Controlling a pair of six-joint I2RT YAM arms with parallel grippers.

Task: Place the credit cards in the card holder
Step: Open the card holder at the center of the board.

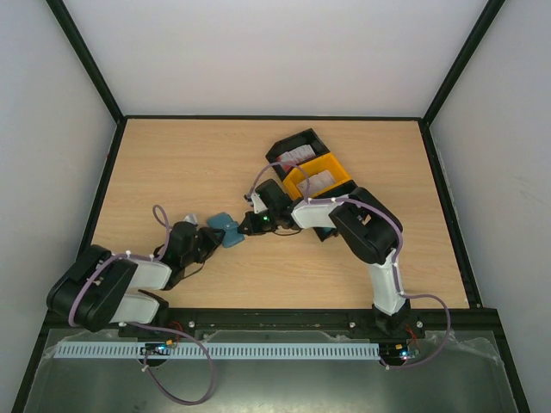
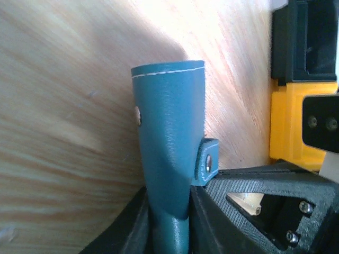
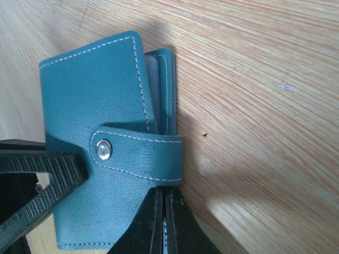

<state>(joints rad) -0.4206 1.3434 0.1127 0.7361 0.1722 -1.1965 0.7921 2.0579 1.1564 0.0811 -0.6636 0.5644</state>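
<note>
Left arm [image 1: 103,288], right arm [image 1: 366,228] — black joints, white shells, lilac cables [image 1: 159,215]; black ribbed tool fingers [image 3: 53,169], silver screws [image 2: 290,236].

Bare tabletop [image 1: 172,163] lies left of and behind the card holder [image 1: 226,229]; the black bin [image 1: 278,153] and yellow bin [image 1: 325,163] block the right rear; the left gripper [image 1: 208,238] and right gripper [image 1: 244,225] flank the holder closely.

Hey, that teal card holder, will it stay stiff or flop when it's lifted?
Probably soft: the card holder narrows where the left claw pinches it. Its snapped strap should keep it from flopping open. Flat, so unlikely to roll.
</note>
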